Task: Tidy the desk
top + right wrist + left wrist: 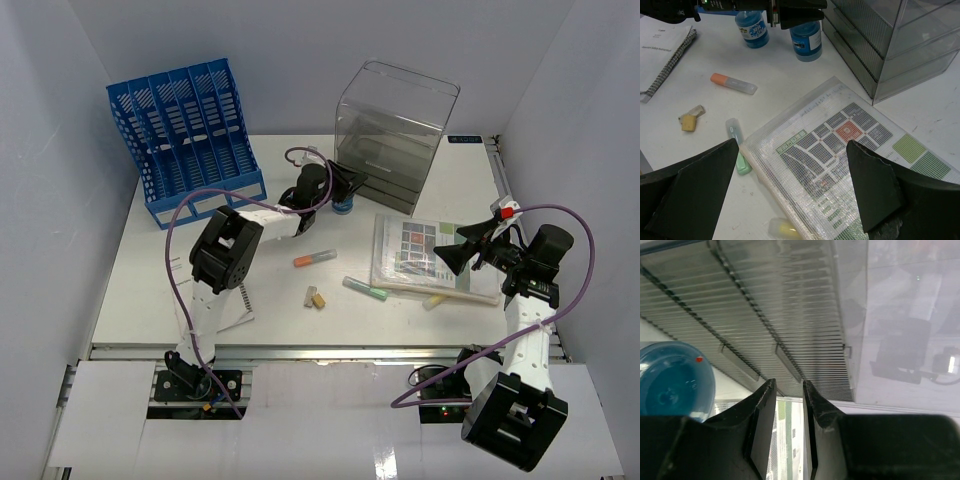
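Note:
The white desk (150, 290) holds scattered items. My left gripper (352, 182) hovers at the front of the clear drawer box (395, 130), its fingers a narrow gap apart with nothing between them (789, 382). A blue bottle (343, 206) stands just below it, and its cap shows in the left wrist view (670, 385). My right gripper (458, 248) is wide open and empty (792, 145) above a mesh document pouch (840, 150). The pouch lies on the right of the desk (425, 255).
Blue file rack (185, 135) at back left. Orange highlighter (315, 259), green highlighter (365, 289), yellow highlighter (435, 301) and a small yellow clip (316, 297) lie mid-desk. Spiral notebook (662, 50) under the left arm. A second blue bottle (752, 30) stands beside the first.

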Robot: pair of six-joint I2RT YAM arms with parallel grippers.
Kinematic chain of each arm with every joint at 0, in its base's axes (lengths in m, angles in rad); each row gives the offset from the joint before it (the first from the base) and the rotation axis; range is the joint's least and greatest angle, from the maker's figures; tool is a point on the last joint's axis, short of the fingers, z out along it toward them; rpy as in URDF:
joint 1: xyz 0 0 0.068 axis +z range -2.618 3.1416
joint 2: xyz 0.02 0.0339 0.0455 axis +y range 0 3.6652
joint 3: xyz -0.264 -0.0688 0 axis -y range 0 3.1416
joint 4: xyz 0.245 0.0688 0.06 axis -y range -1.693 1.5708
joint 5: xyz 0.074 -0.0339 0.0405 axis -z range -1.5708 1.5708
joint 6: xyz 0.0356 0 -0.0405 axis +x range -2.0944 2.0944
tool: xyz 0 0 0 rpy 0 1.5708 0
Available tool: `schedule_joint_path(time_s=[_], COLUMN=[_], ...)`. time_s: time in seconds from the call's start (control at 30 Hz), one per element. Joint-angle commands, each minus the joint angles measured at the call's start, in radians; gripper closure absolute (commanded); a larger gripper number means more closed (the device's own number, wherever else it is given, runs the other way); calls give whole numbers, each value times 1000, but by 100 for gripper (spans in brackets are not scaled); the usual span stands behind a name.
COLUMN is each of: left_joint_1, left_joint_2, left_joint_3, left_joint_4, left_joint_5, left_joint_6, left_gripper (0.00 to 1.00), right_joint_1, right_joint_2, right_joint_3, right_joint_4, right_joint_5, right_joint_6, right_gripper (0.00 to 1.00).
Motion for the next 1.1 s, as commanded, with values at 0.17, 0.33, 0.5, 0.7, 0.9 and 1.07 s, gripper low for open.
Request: schedule_joint_path(time_s=[0.17,0.33,0.5,0.7,0.9,1.07], left_joint_1=[-4,2,3,12,18,27], left_joint_2=[-65,-29,-4,14,18,3], left_joint_3=[99,163,212,222,219,174], left_joint_4=[19,-2,-60,-85,-67,4], left_joint_5=[2,0,-15,-24,-24,-2], left_joint_6=[24,27,31,18,19,24], left_gripper=[59,58,58,58,72,89], right_joint_1=[2,2,2,2,2,2], right_joint_2=[3,6,6,6,9,8], right_joint_3=[-5,-7,-4,-4,-4,-7], right_joint_4=[37,38,37,37,37,36], right_joint_5=[-7,-7,-7,-3,-1,5], right_joint_6=[-9,-10,-9,-10,-12,-15], right_gripper=[5,5,5,5,5,5])
